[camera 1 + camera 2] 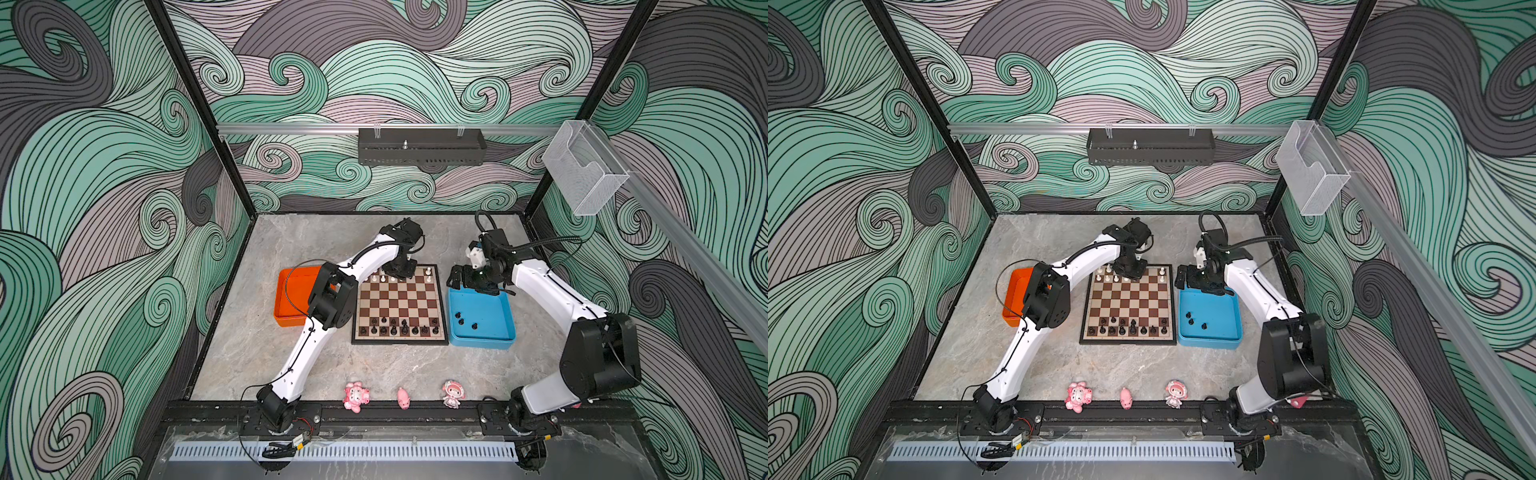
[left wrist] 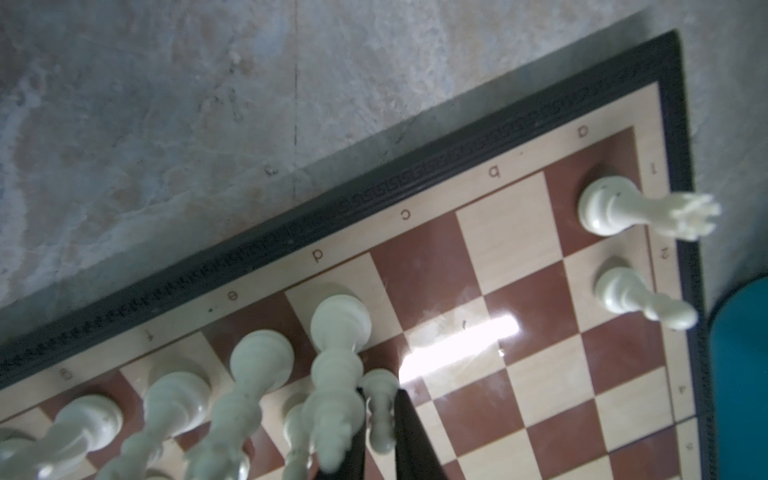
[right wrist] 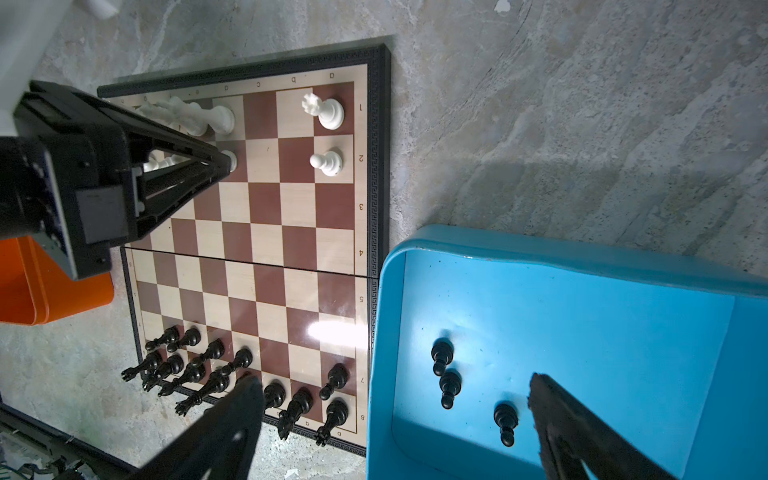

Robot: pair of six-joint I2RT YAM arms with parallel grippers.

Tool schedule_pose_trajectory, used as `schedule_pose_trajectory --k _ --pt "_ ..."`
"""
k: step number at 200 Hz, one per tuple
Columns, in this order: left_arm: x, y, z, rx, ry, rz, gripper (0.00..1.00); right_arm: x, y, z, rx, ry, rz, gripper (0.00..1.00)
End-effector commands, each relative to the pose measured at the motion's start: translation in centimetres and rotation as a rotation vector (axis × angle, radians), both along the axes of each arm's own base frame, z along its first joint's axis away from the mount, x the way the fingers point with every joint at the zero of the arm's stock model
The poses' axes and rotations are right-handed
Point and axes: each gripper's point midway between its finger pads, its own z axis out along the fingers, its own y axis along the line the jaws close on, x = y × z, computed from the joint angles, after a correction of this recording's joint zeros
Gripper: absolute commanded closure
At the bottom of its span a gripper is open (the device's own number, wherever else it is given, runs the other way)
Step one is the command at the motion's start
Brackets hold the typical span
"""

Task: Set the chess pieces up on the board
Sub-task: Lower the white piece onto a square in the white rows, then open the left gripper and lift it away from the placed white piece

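The board (image 1: 399,341) (image 1: 1127,341) lies mid-table. White chess pieces (image 1: 428,272) stand on its far rows, black ones (image 1: 399,328) on its near rows. My left gripper (image 1: 401,274) (image 2: 381,390) reaches down into the white rows. It is shut on a white pawn (image 2: 380,415) (image 3: 230,160) that stands upright on the board, next to a tall white piece (image 2: 336,374). A white rook (image 2: 611,205) and another pawn (image 2: 623,295) stand at the corner. My right gripper (image 1: 457,278) (image 3: 392,388) hangs open over the blue tray (image 1: 482,340) (image 3: 582,257), which holds three black pawns (image 3: 446,382).
An orange tray (image 1: 291,299) (image 3: 41,291) sits left of the board, partly hidden by the left arm. Three pink figurines (image 1: 355,395) (image 1: 403,398) (image 1: 453,392) stand along the table's front edge. Bare marbled table lies beyond the board.
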Motion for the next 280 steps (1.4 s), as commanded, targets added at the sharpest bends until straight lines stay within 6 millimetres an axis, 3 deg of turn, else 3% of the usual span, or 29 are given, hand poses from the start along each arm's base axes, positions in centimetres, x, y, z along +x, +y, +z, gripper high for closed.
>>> schedule_pose_trajectory --k 1,99,174,218,244,280 --pt "0.2 -0.9 0.2 -0.023 -0.007 0.004 0.82 -0.1 0.0 -0.6 0.005 0.012 0.014 0.01" --pt "0.6 -0.9 1.9 -0.037 -0.042 0.012 0.74 -0.1 0.1 -0.4 0.011 0.009 0.012 0.01" --pt "0.5 -0.8 4.8 -0.059 -0.082 0.023 0.64 -0.1 0.0 0.1 0.015 -0.003 0.006 0.01" --pt "-0.1 -0.9 7.7 -0.083 -0.112 0.02 0.6 -0.2 -0.1 0.2 0.014 0.006 -0.005 0.01" --pt "-0.7 -0.2 9.5 -0.082 -0.128 0.028 0.54 -0.2 -0.1 0.4 0.012 0.007 -0.016 0.01" --pt "-1.5 2.0 12.8 -0.054 -0.192 0.067 0.32 -0.1 -0.2 0.8 0.003 0.005 -0.029 0.0"
